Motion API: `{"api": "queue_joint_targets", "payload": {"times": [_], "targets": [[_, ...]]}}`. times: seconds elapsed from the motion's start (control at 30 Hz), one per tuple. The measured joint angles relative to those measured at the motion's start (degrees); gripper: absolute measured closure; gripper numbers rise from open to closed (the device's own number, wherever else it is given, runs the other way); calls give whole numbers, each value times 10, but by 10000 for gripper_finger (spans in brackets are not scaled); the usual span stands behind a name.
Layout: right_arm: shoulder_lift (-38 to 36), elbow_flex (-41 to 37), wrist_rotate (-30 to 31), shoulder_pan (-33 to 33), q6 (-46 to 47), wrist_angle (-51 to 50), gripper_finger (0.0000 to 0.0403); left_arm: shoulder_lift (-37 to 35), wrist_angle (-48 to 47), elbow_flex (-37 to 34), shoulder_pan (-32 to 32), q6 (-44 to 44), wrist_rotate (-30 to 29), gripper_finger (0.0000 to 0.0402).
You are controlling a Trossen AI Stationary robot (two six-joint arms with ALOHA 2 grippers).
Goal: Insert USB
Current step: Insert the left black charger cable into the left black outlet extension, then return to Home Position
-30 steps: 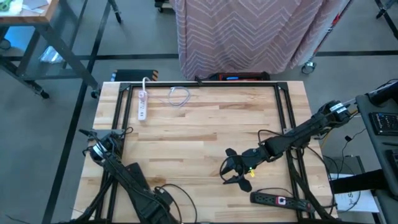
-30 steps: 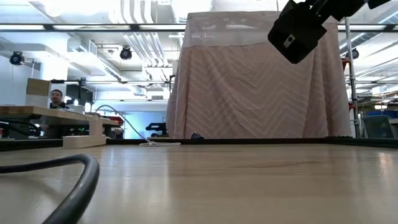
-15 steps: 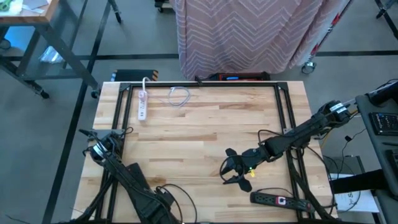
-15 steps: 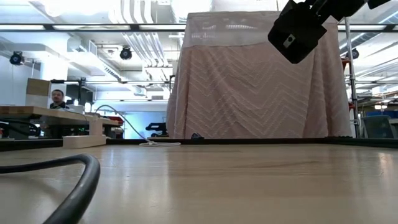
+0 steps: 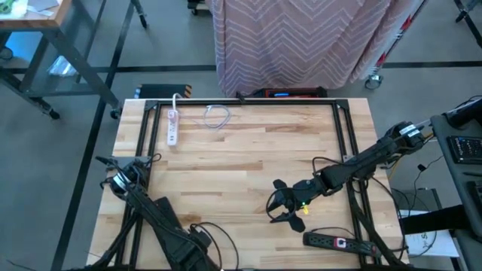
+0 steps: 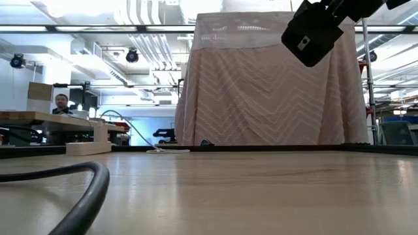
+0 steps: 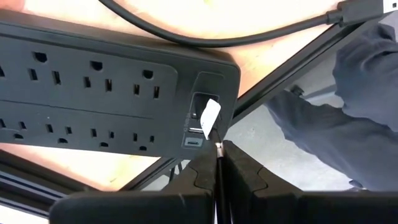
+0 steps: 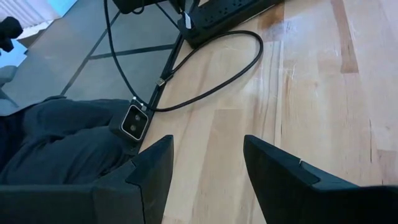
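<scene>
Looks like a robotics lab/workshop: wooden bench (image 5: 241,165) in a black metal frame (image 5: 241,99), grey concrete floor w/ taped lines, exposed ducts (image 6: 140,26) and strip lights overhead, more workbenches (image 6: 52,119) behind, person (image 6: 60,103) seated far back.

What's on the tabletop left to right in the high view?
Left arm reaching in from the left edge → white power strip → white cable → right pincer, open over bare wood → black power strip near the front right.
</scene>
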Motion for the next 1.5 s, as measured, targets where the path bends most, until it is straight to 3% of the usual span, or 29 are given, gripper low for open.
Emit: {"api": "queue_joint_targets", "payload": {"times": [0.2, 0.43, 0.57, 0.7, 0.87, 1.07, 1.3, 1.5], "targets": [[0, 0, 0, 0, 0, 0, 217, -6, -2, -2, 0, 15, -20, 398], [-5, 0, 0, -2, -2, -2, 217, -33, -31, -3, 0, 46, -73, 357], [-21, 20, 5, -3, -31, -34, 217, -45, -114, -7, 2, 58, -137, 330], [-36, 70, 20, -5, -58, -124, 217, -61, -149, -6, 6, 67, -137, 302], [-40, 149, 31, -7, -94, -235, 204, -77, -138, -6, 9, 107, -116, 266], [-40, 229, 31, -8, -144, -301, 169, -109, -134, -5, 12, 133, -110, 223], [-40, 257, 31, -8, -265, -256, 139, -158, -61, -4, 27, 204, -226, 185], [-40, 256, 30, -10, -297, -258, 132, -167, 4, -4, 64, 300, -241, 163]]}}
